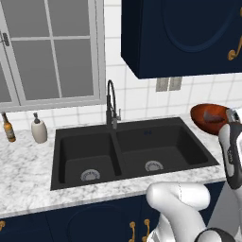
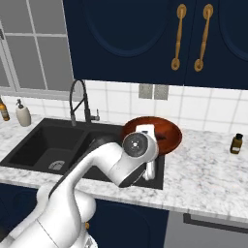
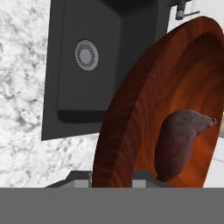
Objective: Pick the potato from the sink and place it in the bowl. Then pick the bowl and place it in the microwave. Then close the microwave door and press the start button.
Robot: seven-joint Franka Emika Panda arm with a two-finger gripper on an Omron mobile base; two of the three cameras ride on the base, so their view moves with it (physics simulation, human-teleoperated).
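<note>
The white arm's two-finger gripper (image 3: 112, 177) is clamped on the near rim of the round glossy reddish-brown wooden bowl (image 3: 144, 113), holding it lifted above the right end of the black matte double-basin sink (image 1: 127, 151). The small brownish-red oblong potato (image 3: 179, 142) lies inside the bowl, against its inner wall. From the right base camera, the bowl hangs over the sink's right edge and the speckled white marble counter (image 2: 208, 169)

A home kitchen: black sink (image 1: 134, 151), marble counter (image 2: 208, 169), navy cabinets (image 2: 145, 38), tiled wall.
</note>
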